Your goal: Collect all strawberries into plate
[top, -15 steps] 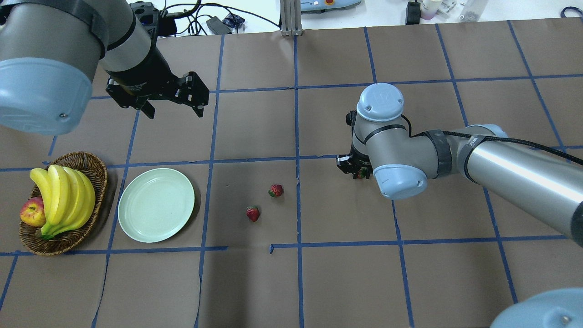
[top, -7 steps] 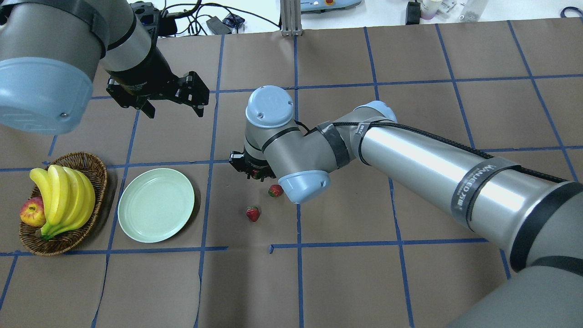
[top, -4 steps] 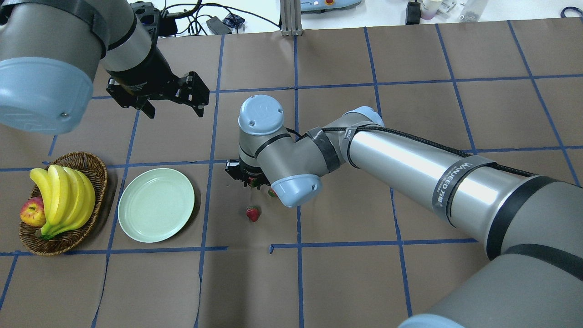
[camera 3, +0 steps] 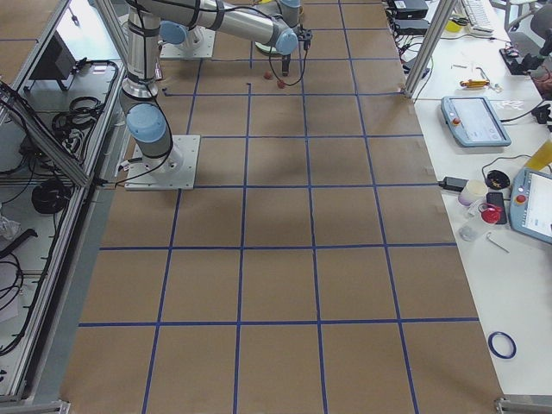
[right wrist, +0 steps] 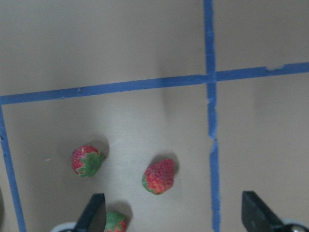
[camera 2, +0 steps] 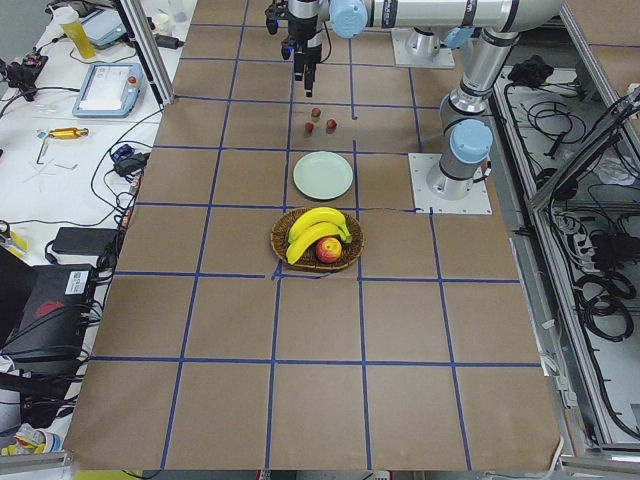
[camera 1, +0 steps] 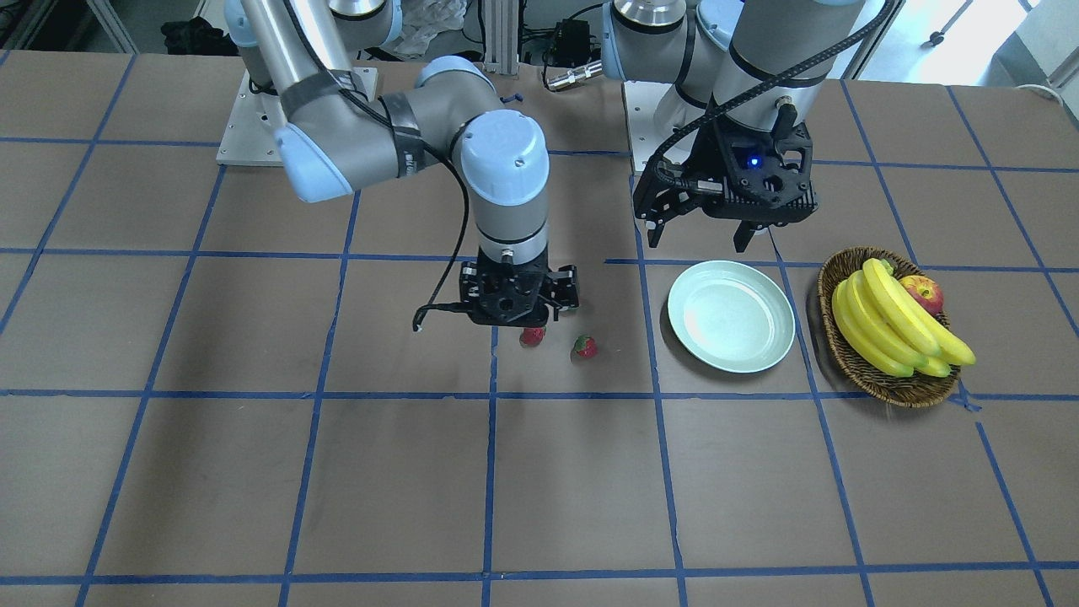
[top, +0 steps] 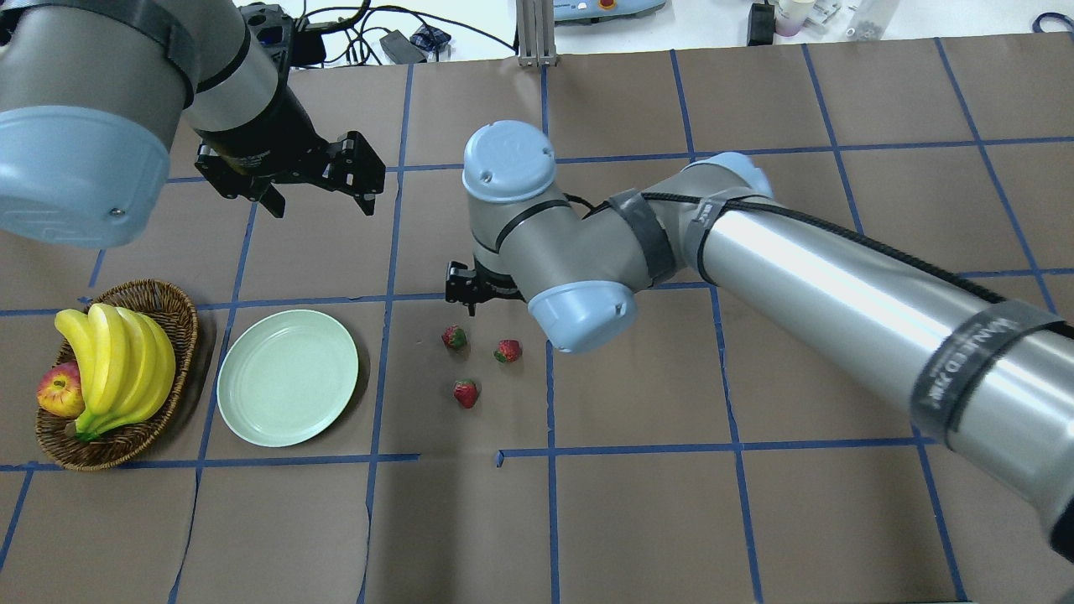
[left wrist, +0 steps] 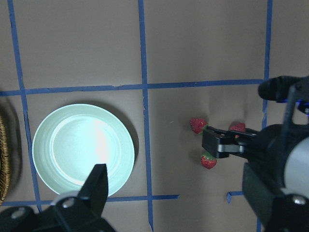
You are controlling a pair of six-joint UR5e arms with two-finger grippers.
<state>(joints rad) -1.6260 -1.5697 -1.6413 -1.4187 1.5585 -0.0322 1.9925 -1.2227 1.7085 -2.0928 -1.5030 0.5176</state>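
Three strawberries (top: 454,337) (top: 508,351) (top: 466,393) on the table (top: 638,520), none on the plate (top: 288,377); both grippers empty.

Table: brown paper, blue tape grid. Basket (top: 180,319) with bananas (top: 126,361) and apple (top: 59,393) sits just beside the plate, on its robot-left side. Left gripper (top: 323,201) hangs beyond the plate's far rim, spread open, holding nothing. Right gripper (right wrist: 175,212) hangs on the plate's robot-right side, above the strawberries, spread wide, nothing between. Strawberries cluster near the plate on that side, apart from one another.
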